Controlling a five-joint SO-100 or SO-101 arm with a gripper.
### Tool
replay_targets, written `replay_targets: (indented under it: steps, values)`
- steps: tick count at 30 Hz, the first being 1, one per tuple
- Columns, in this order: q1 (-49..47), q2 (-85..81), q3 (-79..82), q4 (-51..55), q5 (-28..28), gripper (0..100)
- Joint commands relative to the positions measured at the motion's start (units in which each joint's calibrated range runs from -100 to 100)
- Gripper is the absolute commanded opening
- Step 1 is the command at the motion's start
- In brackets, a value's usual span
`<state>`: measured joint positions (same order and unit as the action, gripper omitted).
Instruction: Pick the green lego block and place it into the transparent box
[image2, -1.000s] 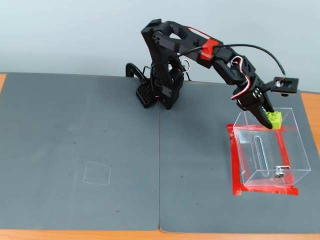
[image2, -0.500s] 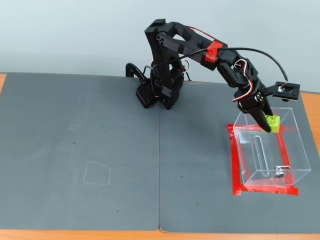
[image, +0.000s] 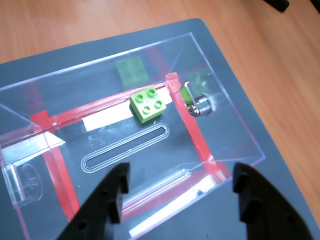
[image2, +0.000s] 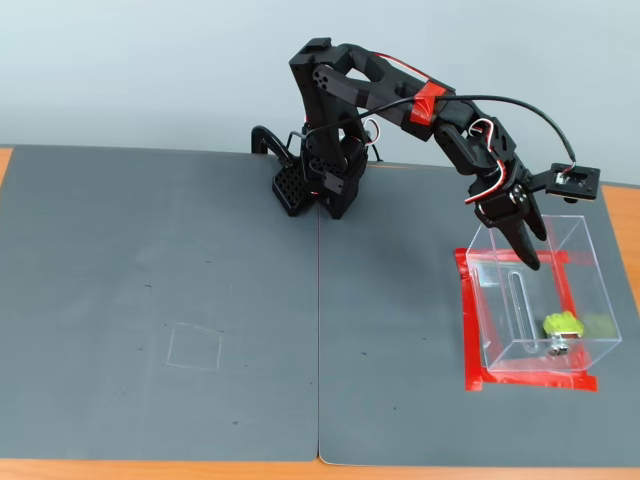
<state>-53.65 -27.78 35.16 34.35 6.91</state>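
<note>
Block released. Green lego block (image: 148, 104) (image2: 561, 323) now lies studs-up on the floor of the transparent box (image: 220, 122) (image2: 600, 290), at the near end in the fixed view, just beside the small metal fitting (image: 200, 106) (image2: 556, 348). Faint green reflections show on the clear walls. Gripper (image: 177, 192) (image2: 532, 252) hangs above the far end of the box, fingers spread wide, nothing between them. Red tape (image: 55, 155) (image2: 472, 330) rings the base.

Against half a second ago: block was pinched at the fingertips over the far rim; it has since dropped and come to rest near the fitting. Arm pose barely altered. Judgement: placement looks done; only withdrawal of the arm remains.
</note>
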Motion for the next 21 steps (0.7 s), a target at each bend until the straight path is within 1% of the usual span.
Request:
replay_targets:
  steps: [1, 7, 8, 9, 12, 14, 21]
  values:
    - [2.58, -4.05, -2.01, 0.03, -0.01, 24]
    - [8.11, -12.11, 2.06, -0.23, -0.01, 23]
    - [9.3, -13.72, 2.88, -0.06, -0.01, 21]
    - [11.83, -16.94, 4.6, 0.03, -0.01, 15]
    - [16.16, -22.03, 7.4, 0.03, -0.01, 6]
    - [19.52, -25.08, 8.76, 0.03, -0.01, 2]
    - [31.45, -35.68, 14.18, 0.03, -0.01, 2]
